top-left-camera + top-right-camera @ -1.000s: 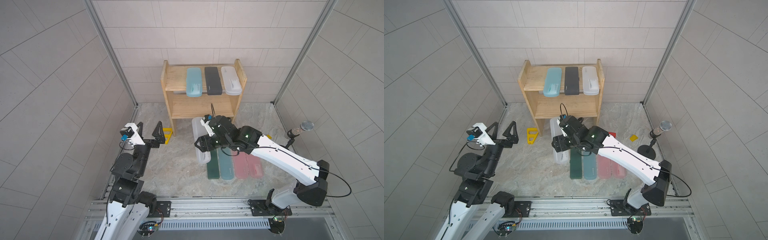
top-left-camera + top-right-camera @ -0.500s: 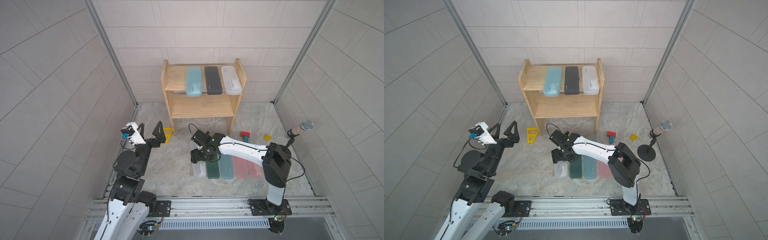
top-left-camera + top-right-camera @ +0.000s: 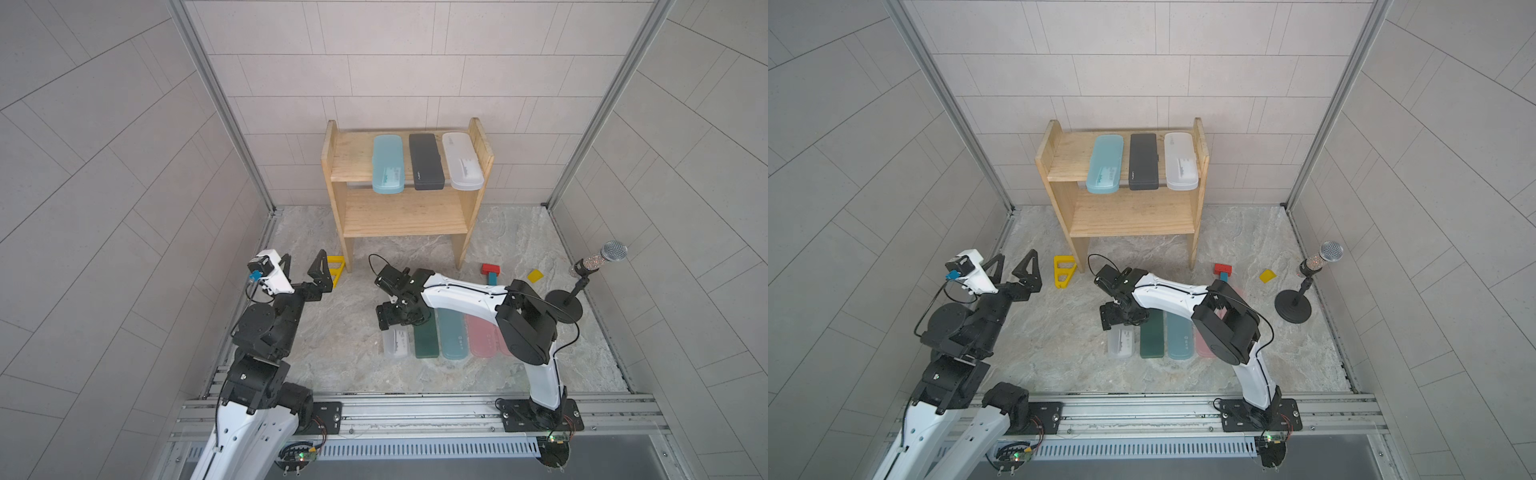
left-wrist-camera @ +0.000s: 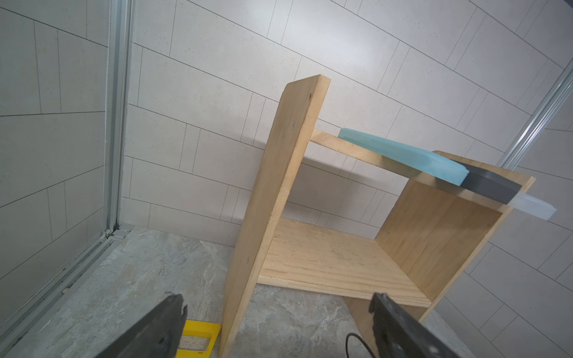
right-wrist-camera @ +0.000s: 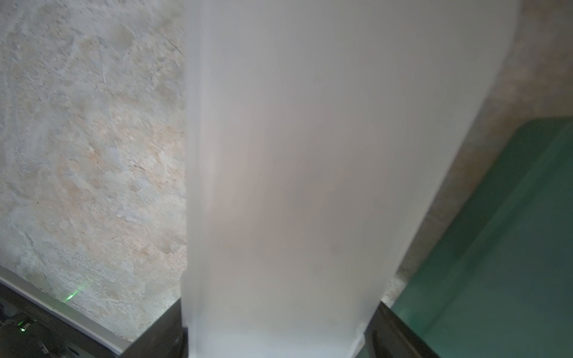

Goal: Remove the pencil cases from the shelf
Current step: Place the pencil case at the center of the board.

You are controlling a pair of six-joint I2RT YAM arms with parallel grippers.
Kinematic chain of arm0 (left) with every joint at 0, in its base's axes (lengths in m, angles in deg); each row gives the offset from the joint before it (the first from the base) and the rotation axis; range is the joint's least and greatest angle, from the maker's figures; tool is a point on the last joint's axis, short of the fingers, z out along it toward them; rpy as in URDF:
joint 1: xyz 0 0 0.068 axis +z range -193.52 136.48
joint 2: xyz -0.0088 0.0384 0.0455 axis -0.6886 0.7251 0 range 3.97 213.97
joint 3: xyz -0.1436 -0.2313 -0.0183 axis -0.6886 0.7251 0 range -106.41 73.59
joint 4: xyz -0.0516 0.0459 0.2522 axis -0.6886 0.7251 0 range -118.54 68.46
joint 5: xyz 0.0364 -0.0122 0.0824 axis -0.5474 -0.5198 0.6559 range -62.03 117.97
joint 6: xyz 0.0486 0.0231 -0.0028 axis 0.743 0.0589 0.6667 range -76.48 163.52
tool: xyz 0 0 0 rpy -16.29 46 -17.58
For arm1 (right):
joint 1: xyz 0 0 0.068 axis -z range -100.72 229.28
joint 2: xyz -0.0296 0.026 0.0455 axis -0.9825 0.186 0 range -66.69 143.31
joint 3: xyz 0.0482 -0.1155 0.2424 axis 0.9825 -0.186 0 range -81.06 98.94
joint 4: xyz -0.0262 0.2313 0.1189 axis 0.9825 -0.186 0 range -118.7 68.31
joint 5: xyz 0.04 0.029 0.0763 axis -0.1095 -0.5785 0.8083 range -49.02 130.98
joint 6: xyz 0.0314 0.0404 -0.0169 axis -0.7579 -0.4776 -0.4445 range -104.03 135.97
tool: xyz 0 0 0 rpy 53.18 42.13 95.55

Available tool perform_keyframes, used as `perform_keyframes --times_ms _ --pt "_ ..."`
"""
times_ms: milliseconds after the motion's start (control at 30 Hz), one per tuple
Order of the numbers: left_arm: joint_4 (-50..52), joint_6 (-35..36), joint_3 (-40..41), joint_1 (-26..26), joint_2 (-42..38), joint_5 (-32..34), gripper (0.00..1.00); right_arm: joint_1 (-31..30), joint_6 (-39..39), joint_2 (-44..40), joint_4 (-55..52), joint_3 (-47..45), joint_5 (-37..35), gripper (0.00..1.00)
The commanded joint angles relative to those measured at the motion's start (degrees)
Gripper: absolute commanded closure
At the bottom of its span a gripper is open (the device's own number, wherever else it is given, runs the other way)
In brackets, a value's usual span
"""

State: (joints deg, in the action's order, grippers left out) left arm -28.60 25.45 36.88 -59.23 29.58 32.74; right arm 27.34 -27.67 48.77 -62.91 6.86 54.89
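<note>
Right claw (image 3: 399, 319) straddles the frosted pencil case (image 3: 395, 347) on the bench (image 3: 332, 340) before the shelf (image 3: 405, 216); whether it grips, I cannot tell. Left claw (image 3: 304, 261) stands wide open, empty. Three cases (image 3: 425, 162) lie on the shelf's top tier.

pencil cases (image 3: 388, 164): 7 clear (pink partly hidden) | shelf (image 3: 399, 216): 1 | microphone (image 3: 614, 251): 1
</note>
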Motion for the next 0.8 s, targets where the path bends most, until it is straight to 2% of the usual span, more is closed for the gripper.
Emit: perform_keyframes --times_ms 0,267,400,467,533,767 --pt "0.86 1.77 0.28 0.17 -0.99 0.85 0.00 0.49 0.36 -0.06 -1.94 2.48 -2.07 0.08" --pt "1.15 2.20 0.44 0.17 -1.09 2.26 0.00 0.62 1.10 -1.24 -2.56 4.63 -2.45 0.03" --pt "1.54 1.58 0.42 0.23 -0.73 3.74 0.00 0.25 1.39 -2.23 0.34 4.29 -1.69 0.10" --pt "2.37 0.87 0.28 0.22 -0.36 5.73 0.00 0.20 2.25 -1.06 -0.09 5.72 -0.53 0.26" --pt "3.82 0.15 -0.19 0.23 -0.02 8.37 0.00 0.10 2.52 -0.11 0.25 6.76 1.11 0.49" --pt "5.79 0.85 -1.13 0.22 1.51 10.26 0.00 -0.75 3.18 3.26 -0.83 8.53 3.94 0.95"
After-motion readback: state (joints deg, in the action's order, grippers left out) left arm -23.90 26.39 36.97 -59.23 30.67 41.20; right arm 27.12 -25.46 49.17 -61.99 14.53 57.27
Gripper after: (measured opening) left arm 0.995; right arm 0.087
